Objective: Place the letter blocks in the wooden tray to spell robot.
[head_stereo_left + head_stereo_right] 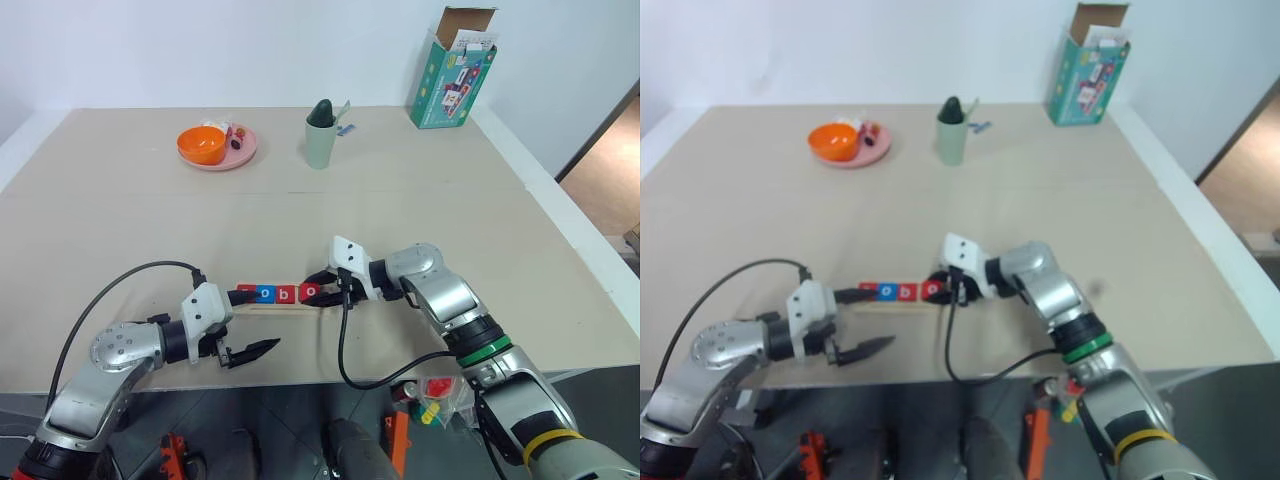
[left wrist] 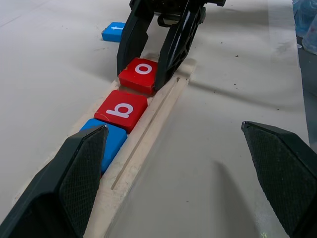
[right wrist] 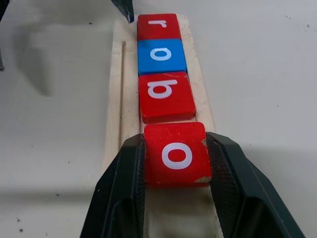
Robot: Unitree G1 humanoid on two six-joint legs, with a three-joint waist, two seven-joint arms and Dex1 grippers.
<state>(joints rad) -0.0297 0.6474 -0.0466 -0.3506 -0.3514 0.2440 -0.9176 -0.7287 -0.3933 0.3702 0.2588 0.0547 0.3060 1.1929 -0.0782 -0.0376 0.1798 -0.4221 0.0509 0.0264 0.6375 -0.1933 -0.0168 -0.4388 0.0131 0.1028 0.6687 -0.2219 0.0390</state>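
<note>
The wooden tray (image 3: 119,89) lies near the table's front edge (image 1: 275,304). In its slot sit a red r block (image 3: 158,26), a blue o block (image 3: 161,55) and a red b block (image 3: 166,96) in a row. My right gripper (image 3: 177,163) is shut on a red o block (image 3: 177,154), held low at the slot just after the b, with a small gap between them. A blue t block (image 2: 113,31) lies flat on the table beyond the right gripper. My left gripper (image 1: 255,322) stands open and empty at the tray's r end, one fingertip by the r block.
At the back of the table stand a pink plate (image 1: 240,157) with an orange bowl (image 1: 202,144), a green cup (image 1: 320,140) and a teal box (image 1: 452,80). A black cable (image 1: 345,350) hangs from the right wrist over the table's front edge.
</note>
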